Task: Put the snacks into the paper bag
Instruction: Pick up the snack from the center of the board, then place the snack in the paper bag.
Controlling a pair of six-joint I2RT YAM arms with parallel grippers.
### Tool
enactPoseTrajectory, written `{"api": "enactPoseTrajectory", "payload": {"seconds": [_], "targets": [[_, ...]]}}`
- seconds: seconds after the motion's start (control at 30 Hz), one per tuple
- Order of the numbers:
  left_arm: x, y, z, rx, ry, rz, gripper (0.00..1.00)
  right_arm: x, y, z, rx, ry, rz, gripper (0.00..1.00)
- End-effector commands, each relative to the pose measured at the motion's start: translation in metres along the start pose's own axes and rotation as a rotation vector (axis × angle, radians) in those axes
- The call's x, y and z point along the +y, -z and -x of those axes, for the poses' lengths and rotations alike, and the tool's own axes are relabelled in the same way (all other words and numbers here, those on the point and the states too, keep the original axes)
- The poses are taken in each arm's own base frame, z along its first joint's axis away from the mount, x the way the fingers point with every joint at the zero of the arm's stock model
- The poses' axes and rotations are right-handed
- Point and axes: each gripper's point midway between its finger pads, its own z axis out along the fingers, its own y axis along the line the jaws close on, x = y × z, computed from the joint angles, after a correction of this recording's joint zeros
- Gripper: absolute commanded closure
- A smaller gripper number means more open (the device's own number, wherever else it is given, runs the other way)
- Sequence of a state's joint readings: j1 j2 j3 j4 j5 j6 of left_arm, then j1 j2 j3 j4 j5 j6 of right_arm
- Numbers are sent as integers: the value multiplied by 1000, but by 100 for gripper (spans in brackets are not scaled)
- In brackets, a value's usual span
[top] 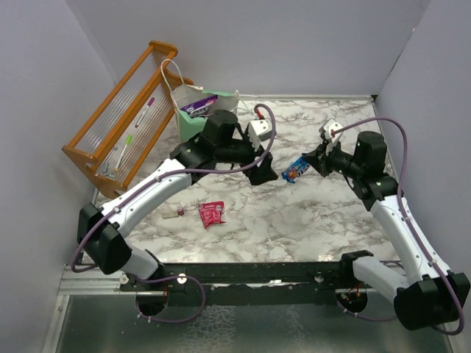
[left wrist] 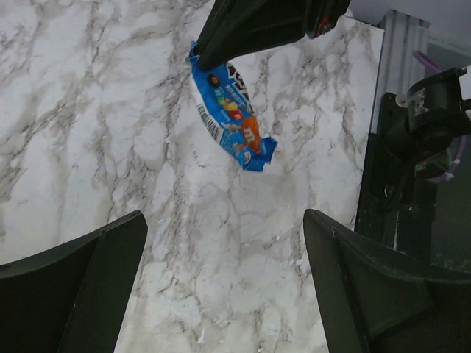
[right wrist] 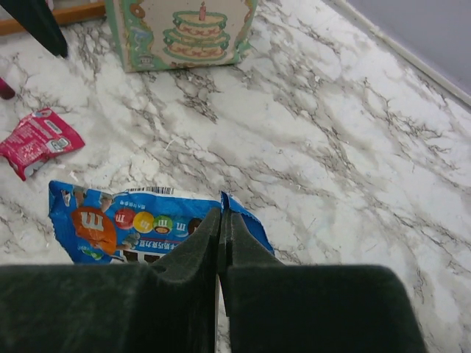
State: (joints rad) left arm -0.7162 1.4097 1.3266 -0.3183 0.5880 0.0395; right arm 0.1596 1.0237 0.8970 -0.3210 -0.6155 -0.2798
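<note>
My right gripper [top: 315,163] is shut on the edge of a blue snack packet [top: 297,170]. The wrist view shows the pads pinched on its torn corner [right wrist: 221,220], with the packet [right wrist: 140,224] held high over the marble. My left gripper [top: 259,173] is open and empty just left of that packet; its view shows the blue packet [left wrist: 232,118] ahead of the wide jaws [left wrist: 224,287]. A red packet [top: 212,213] lies on the table [right wrist: 40,140]. The mint-green paper bag [top: 193,121] stands at the back left with a purple packet [top: 200,104] sticking out of its top.
An orange slatted rack [top: 121,121] leans at the far left beside the bag. A tiny red-capped tube [top: 175,213] lies left of the red packet. Grey walls close in the marble table [top: 309,213] on three sides. The bag's cake-printed side [right wrist: 184,33] faces my right wrist.
</note>
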Motion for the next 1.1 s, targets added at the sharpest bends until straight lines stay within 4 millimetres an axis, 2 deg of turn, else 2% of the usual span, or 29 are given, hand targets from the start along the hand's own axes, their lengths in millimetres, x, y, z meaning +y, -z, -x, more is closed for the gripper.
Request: {"api": "enactPoseTrajectory", "payload": {"seconds": [0.0, 0.17, 0.3, 0.4, 0.5, 0.8, 1.07], "targets": [[-17, -30, 27, -30, 74, -32, 11, 4, 11, 24, -154, 46, -34, 99], [-22, -63, 21, -6, 130, -57, 11, 11, 13, 15, -158, 52, -28, 99], [-22, -83, 12, 11, 138, -57, 11, 13, 17, 19, -172, 53, -29, 99], [-24, -94, 8, 20, 143, -62, 14, 16, 19, 22, -187, 59, -23, 99], [-20, -108, -6, 53, 168, -64, 19, 17, 22, 23, -192, 64, -27, 99], [-26, -112, -12, 63, 169, -113, 41, 23, 24, 23, -202, 79, 4, 99], [-28, -100, -5, 38, 107, -103, 42, 26, 22, 19, -200, 94, 22, 99]]}}
